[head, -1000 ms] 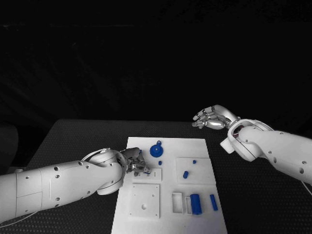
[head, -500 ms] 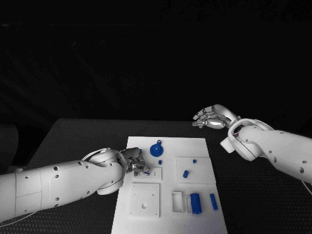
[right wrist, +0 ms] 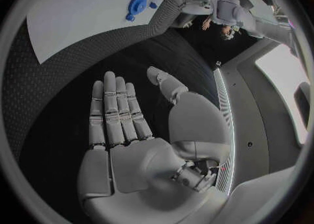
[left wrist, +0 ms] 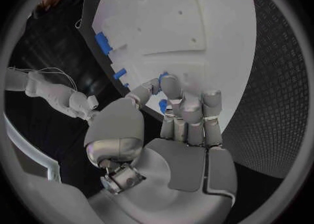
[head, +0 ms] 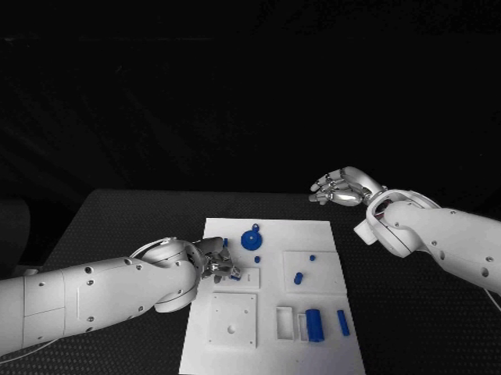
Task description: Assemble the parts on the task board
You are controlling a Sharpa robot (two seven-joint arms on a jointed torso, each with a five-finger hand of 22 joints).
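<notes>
**Left hand pinching a blue part at the board's left edge; right hand parked**

My left hand sits low over the left side of the task board, fingers curled in. In the left wrist view a small blue part sits between my fingertips and thumb, so I read it as a pinch hold. Can't tell the part's shape, it's mostly covered. Holding it at the fingertips keeps the free end clear for seating, and the hand is just beside the small square plate on the board's left, which I'd guess is the target.

My right hand is off the board, beyond its far right corner and above the table. In its own wrist view the right hand has its fingers straight and apart, holding nothing. My guess is it's parked there to keep it out of the left arm's way.

Other parts on the board:
- blue round disc near the far end, lying flat
- short blue peg on the right-hand plate
- blue cylinder and thin blue bar near the slots at the near right

Those all look loose, so I'd say the assembly is at an early stage. Risk for the next move: the held part is small and hidden by my own fingers, so alignment is largely blind from the head view.
</notes>
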